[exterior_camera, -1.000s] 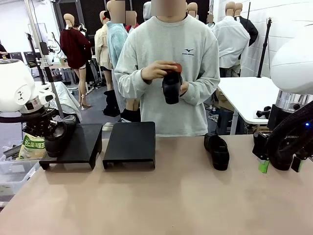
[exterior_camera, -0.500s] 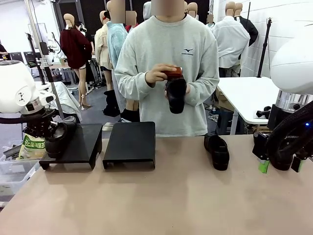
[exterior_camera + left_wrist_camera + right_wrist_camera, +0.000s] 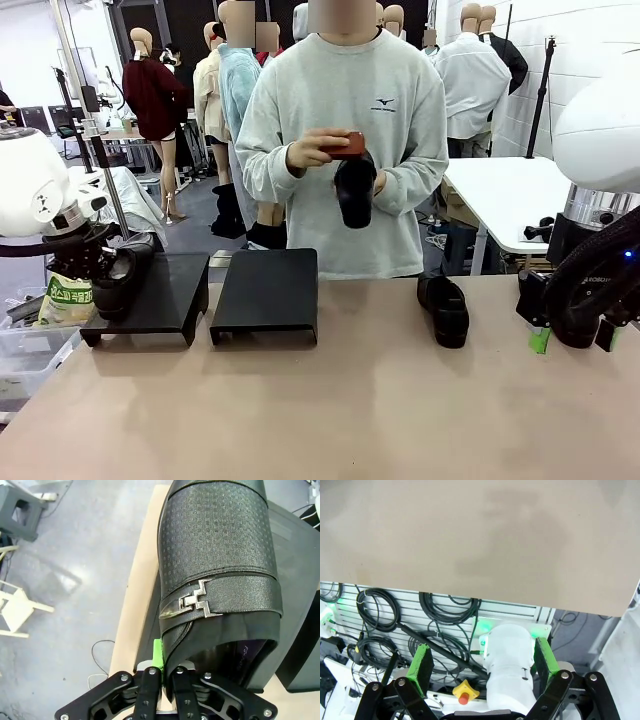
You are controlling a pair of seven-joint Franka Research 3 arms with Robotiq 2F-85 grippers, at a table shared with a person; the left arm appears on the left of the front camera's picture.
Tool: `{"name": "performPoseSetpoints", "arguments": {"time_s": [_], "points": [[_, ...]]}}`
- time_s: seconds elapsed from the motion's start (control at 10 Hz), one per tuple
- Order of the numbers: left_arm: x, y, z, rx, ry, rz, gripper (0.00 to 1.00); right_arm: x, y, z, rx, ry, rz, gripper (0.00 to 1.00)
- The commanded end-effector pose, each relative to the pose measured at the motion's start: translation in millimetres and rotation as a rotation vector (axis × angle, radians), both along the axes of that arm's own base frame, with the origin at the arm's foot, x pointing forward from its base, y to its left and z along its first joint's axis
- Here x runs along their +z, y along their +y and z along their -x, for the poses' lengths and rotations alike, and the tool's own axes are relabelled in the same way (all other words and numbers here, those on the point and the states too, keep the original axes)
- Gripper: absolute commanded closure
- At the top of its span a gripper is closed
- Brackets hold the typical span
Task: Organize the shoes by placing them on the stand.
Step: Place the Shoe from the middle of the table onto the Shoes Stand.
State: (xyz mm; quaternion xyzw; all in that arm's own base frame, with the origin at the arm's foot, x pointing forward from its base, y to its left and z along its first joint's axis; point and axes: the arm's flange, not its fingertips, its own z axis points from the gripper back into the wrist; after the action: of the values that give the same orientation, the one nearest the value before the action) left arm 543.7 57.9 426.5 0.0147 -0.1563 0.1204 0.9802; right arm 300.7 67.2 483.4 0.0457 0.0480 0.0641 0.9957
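Shoe (image 3: 116, 282) gripped at the left-hand stand (image 3: 165, 290)
Left gripper (image 3: 167, 669) clamps its heel rim at the stand's left edge; right gripper (image 3: 482, 662), fingers wide apart, hangs far to the stand's right.

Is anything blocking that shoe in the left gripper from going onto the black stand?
Nothing visible does. The left gripper holds the shoe at the left edge of the left stand, whose top is otherwise bare.

Front camera faces the person (image 3: 345, 150) across the table (image 3: 380, 400); left wrist camera looks down closely at the held shoe.
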Motion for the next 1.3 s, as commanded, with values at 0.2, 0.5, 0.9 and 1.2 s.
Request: {"name": "performPoseSetpoints", "arguments": {"time_s": [0.2, 0.5, 0.9, 1.2], "points": [[-1, 6, -6, -0.037, -0.012, 0.034, 1.0, 1, 1, -3, -0.006, 0.005, 0.008, 0.0], [1, 8, -5, -0.024, -0.005, 0.003, 0.55, 1, 1, -3, -0.006, 0.005, 0.008, 0.0], [11, 11, 0, 0.008, -0.016, -0.054, 0.0, 1, 1, -3, -0.006, 0.005, 0.008, 0.0], [32, 4, 9, -0.011, -0.016, -0.054, 0.0, 1, 1, -3, -0.006, 0.005, 0.008, 0.0]]}}
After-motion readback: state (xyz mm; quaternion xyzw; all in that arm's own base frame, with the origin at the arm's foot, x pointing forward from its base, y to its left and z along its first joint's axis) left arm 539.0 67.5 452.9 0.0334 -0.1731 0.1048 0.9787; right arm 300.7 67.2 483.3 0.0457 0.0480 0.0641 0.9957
